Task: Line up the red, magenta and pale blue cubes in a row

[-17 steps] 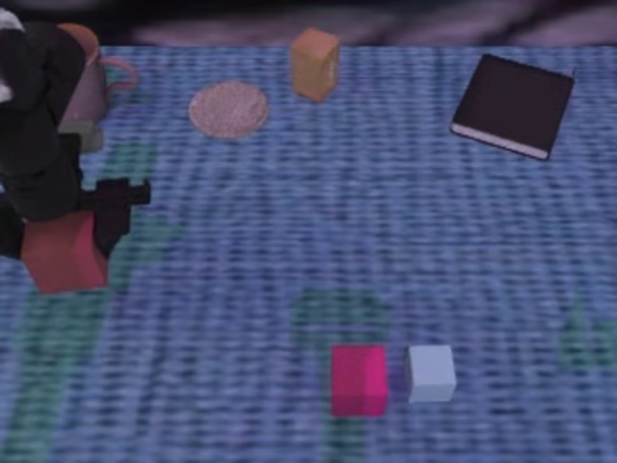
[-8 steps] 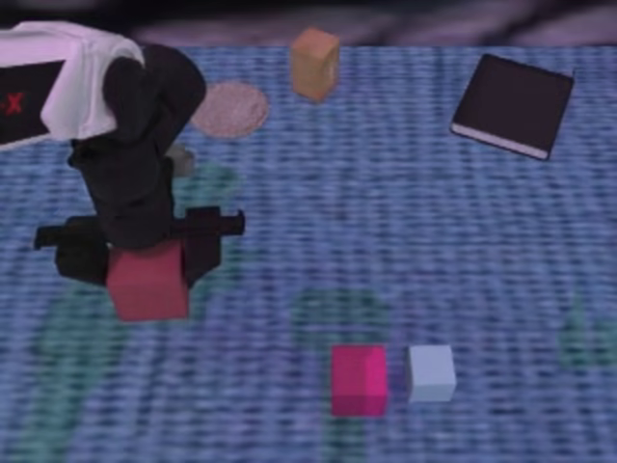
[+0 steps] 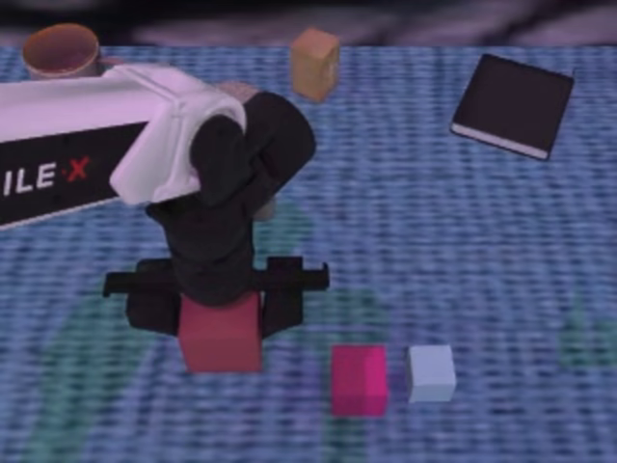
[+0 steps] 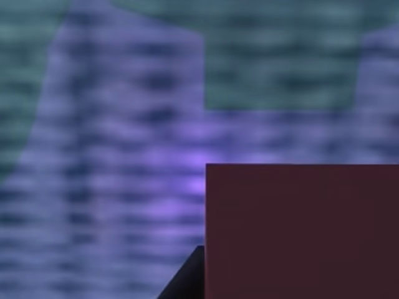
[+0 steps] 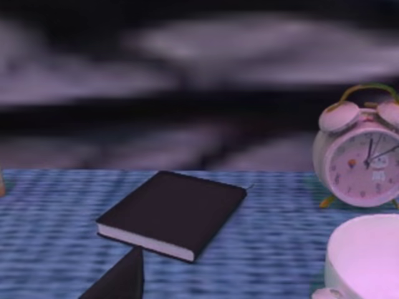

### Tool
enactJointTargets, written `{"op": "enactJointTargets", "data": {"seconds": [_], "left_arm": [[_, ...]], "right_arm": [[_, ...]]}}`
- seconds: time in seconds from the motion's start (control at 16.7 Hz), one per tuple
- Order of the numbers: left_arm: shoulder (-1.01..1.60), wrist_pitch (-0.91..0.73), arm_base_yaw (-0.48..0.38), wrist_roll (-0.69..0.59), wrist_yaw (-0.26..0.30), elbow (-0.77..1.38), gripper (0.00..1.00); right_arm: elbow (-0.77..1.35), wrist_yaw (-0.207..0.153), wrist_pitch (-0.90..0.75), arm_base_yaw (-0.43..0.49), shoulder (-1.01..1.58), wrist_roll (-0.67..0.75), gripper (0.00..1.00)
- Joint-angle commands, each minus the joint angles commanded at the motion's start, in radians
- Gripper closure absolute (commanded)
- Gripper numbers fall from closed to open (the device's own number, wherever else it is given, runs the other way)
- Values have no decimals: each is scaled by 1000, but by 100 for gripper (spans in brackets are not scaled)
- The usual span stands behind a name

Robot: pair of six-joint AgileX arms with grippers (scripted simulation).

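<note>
Left gripper (image 3: 220,301) clamps red cube (image 3: 221,334), left of magenta cube (image 3: 359,380)

Colours on the worktop

The worktop (image 3: 482,251) is blue w/ thin dark stripes & some green patches. Red cube (image 3: 221,335) is dull red, magenta cube (image 3: 359,380) is bright pink, pale blue cube (image 3: 430,373) is icy blue. Left arm (image 3: 106,154) is white w/ black parts & a red X. The block (image 3: 314,64) is orange-tan, the book (image 3: 512,104) is black w/ white page edges, the clock (image 5: 361,159) is pink, the cup (image 3: 61,50) has an orange-brown rim.
</note>
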Motion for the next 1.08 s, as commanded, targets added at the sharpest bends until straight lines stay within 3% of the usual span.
{"op": "enactJointTargets", "data": {"seconds": [0.3,0.72,1.02,1.08], "left_arm": [[11,18,4,3,0,-9,100],[101,260,1,1,1,-156,100],[108,274,0,1,0,-165,100],[108,274,0,1,0,-165,92]], "right_arm": [[0,0,0,0,0,0,0],[0,0,0,0,0,0,0],[0,0,0,0,0,0,0],[0,0,0,0,0,0,0]]}}
